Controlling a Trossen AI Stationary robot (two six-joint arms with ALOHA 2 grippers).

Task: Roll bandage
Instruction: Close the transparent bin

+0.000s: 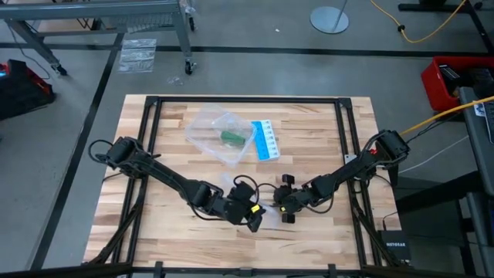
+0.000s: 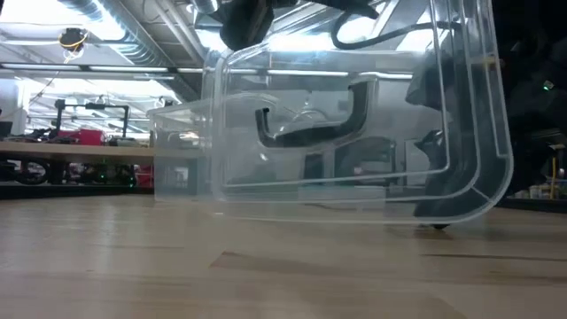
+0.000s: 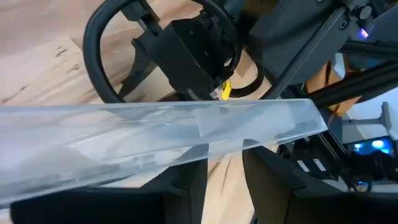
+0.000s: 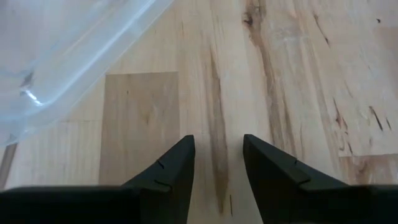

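Note:
The dark green bandage (image 1: 230, 137) lies in a clear plastic box at the table's far middle, no gripper near it. The box's clear plastic lid (image 2: 354, 133) stands tipped up near the front, one lower corner (image 2: 436, 225) on the wood. My left gripper (image 3: 227, 180) is at this lid's rim with its fingers apart. My right gripper (image 4: 217, 162) is open just right of it, pointing down at bare wood, with the lid's edge (image 4: 56, 56) beside it. My left gripper has the clear lid's rim (image 3: 205, 134) lying across both its fingers (image 3: 186, 186), with wood showing in the gap between them. The rim runs across the fingers, not between them. Whether the fingers bear the lid or only stand under it, I cannot tell.
A blue-and-white card (image 1: 265, 140) lies beside the box. Black frame rails (image 1: 150, 139) run along the table's left, right and far sides. Both arms meet close together near the table's front middle (image 1: 270, 208).

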